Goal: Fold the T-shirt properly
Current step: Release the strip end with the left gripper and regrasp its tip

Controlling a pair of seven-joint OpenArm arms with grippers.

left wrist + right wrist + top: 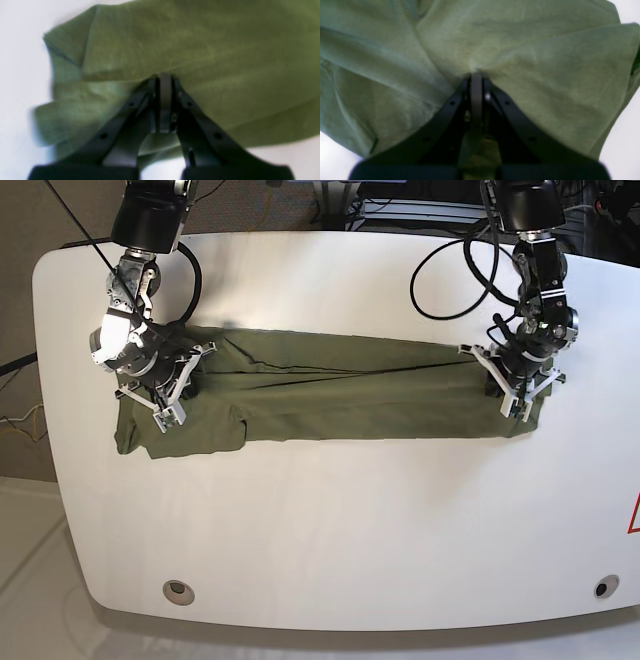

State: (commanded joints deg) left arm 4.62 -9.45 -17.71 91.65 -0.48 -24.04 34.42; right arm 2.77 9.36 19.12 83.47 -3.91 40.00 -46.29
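Note:
The olive-green T-shirt (330,395) lies as a long folded band across the white table, running left to right. My left gripper (515,385) is at its right end in the base view, and the left wrist view shows that gripper (165,77) shut on a pinched ridge of the T-shirt (200,45). My right gripper (165,390) is at the band's left end, where a wider flap spreads toward the front. In the right wrist view this gripper (476,75) is shut on bunched cloth of the T-shirt (545,75). Collar and label are hidden.
The white table (330,520) has rounded corners and two round holes (179,589) (601,588) near its front edge. Black cables (450,270) loop over the back right. A red marking (634,515) sits at the right edge.

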